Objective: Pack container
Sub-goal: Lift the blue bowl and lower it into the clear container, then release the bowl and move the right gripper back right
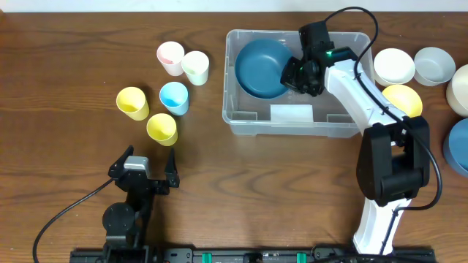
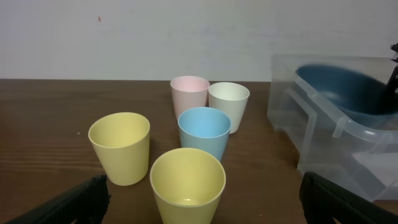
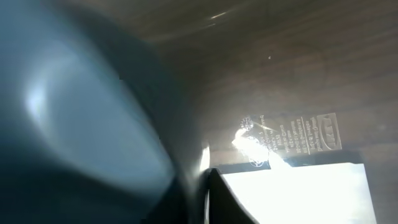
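Nearest us, our left gripper [image 1: 146, 168] stands spread apart before five pastel plastic cups [image 1: 174, 97]. Beyond, right of them, the large clear rectangular plastic container [image 1: 241, 120] holds a dark blue round bowl [image 1: 259, 66], clamped by our right gripper [image 1: 296, 77].

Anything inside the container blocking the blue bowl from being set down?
Nothing visible: beside the blue bowl in the right end effector, the container shows only bare floor and its white label. Directly under the bowl is hidden.
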Controlling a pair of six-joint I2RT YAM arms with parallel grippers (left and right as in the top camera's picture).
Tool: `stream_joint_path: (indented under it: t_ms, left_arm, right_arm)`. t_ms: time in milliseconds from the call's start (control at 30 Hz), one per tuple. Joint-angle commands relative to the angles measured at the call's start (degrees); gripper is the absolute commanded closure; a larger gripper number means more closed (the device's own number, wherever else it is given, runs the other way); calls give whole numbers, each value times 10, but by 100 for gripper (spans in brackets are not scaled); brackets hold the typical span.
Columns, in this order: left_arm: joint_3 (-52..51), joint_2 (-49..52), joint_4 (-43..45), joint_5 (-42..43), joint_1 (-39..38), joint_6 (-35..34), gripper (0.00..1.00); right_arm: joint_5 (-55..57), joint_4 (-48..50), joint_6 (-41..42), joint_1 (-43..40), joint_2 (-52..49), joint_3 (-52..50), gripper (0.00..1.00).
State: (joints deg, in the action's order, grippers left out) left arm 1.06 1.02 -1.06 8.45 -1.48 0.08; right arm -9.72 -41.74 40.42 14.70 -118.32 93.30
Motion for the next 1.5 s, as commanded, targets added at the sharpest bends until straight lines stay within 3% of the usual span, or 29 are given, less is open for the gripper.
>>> stream_joint_path:
  t_ms: [0,67,200,533,733,800,933,1133,1300,1467]
  left_arm:
    - [-8,0,-21,14,4,8,2]
    - [-8,0,-21,14,4,8,2]
    - [-8,0,-21,14,4,8,2]
    - [-8,0,-21,14,4,8,2]
    - [-8,0,-21,14,4,8,2]
    - [-8,0,-21,14,4,8,2]
    - [-8,0,-21,14,4,8,2]
    - [-8,0,-21,14,4,8,2]
    - [-8,0,-21,14,4,8,2]
    - [-8,0,-21,14,4,8,2]
  right_arm:
    - [5,1,2,7,1,16,76]
    - [5,-2,0,7,1,16,62]
    - [3,-3,-7,7,1,16,50]
    - [-31,-28,-51,3,73,73,41]
    - [45,-152,-63,-46,195,174,16]
    - [111,-202,-49,-78,239,182,1]
    - [212,-318,4,-171,305,181,1]
    - [241,-437,11,-358,327,163,1]
    - [196,-404,-19,-486,322,83,1]
    - [148,-348,-19,-560,306,-13,1]
